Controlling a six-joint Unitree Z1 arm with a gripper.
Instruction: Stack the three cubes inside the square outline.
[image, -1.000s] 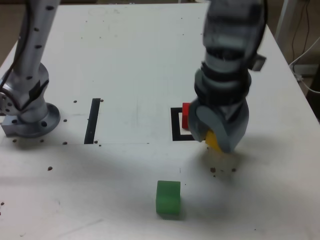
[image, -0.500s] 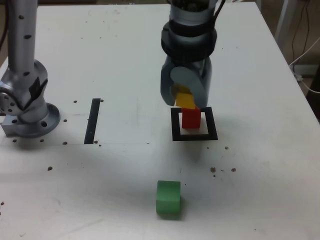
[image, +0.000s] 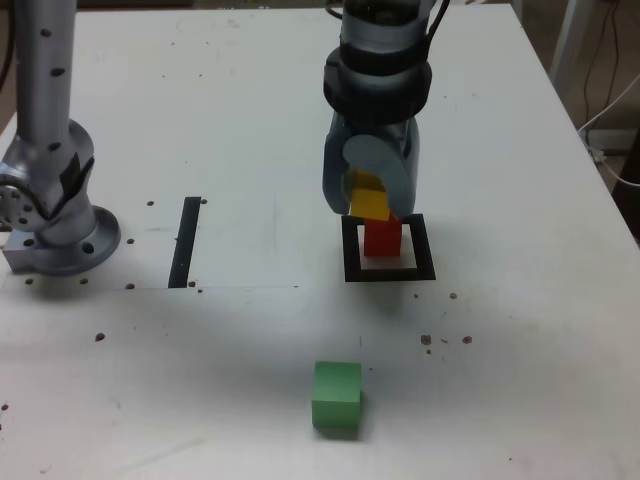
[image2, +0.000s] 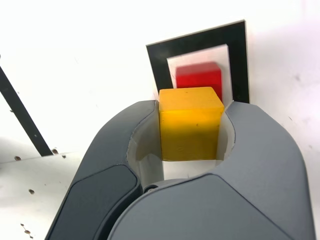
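Bright, even light washes the tabletop (image: 270, 120) nearly white through my wrist view. In the exterior view, a soft, broad shadow greys the tabletop left of the green cube (image: 337, 396), and a small dark one hugs its base. My own edges look crisp.

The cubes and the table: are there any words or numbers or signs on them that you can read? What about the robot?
There are no words, labels, brands or numbers to read on the yellow cube, the red cube, the green cube, the table or the robot arm.
The black square and the black strip are plain shapes with no writing.
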